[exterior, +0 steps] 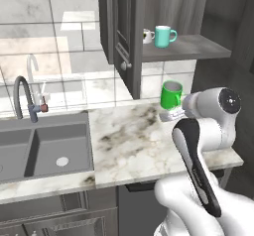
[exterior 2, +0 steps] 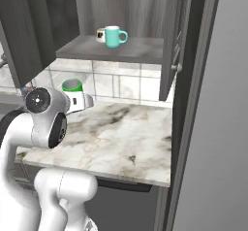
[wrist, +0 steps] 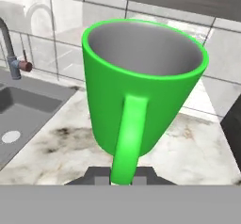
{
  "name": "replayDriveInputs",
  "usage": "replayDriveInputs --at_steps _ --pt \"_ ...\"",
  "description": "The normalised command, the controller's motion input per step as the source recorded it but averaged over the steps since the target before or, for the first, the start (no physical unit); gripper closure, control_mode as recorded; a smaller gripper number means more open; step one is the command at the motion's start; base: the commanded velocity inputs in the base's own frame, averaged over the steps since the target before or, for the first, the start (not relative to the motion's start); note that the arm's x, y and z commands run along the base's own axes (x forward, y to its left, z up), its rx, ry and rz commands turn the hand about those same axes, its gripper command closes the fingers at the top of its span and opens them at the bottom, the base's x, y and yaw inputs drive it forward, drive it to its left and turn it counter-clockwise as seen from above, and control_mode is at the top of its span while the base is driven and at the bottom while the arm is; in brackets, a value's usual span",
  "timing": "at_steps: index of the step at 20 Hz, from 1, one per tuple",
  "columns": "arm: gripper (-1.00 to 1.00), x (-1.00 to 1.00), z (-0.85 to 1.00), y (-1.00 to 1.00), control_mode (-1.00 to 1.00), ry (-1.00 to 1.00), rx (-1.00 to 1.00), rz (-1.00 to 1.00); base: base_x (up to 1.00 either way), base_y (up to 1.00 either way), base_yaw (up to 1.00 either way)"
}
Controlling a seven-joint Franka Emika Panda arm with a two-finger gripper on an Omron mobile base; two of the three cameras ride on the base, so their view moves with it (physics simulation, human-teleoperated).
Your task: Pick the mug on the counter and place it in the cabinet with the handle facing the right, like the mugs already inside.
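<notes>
Mug (wrist: 141,91): bright green, upright, seen over the marble bench (exterior: 129,141) near the tiled back wall, below the open cabinet (exterior: 188,46); whether it rests on the bench cannot be told.
Handle (wrist: 128,138): turned toward the hand camera.
Gripper (wrist: 123,175): clamped on the handle's lower end.
Shelf: teal mug (exterior: 164,35) and small white mug (exterior: 148,35) are stood side by side.
Sink (exterior: 44,148): set into the bench at left.

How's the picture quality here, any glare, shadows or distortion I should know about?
Left base view: a bright light patch on the wall tiles behind the faucet, everything sharp. Right base view: the cabinet interior is dim above the teal mug. Hand view: the green mug looms large, tapering downward from closeness; its glossy wall shows soft shading, no blur.
</notes>
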Motion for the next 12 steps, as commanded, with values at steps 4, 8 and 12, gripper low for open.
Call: replayDriveInputs --at_steps 4,8,12 --pt "1.00 0.00 0.11 -0.23 -1.00 0.00 0.04 0.29 0.00 0.00 0.00" --pt "1.00 0.00 0.15 -0.02 -1.00 0.00 0.00 0.26 0.00 0.00 0.00" --pt "1.00 0.08 0.20 0.00 -1.00 0.00 0.00 0.19 0.00 0.00 0.00"
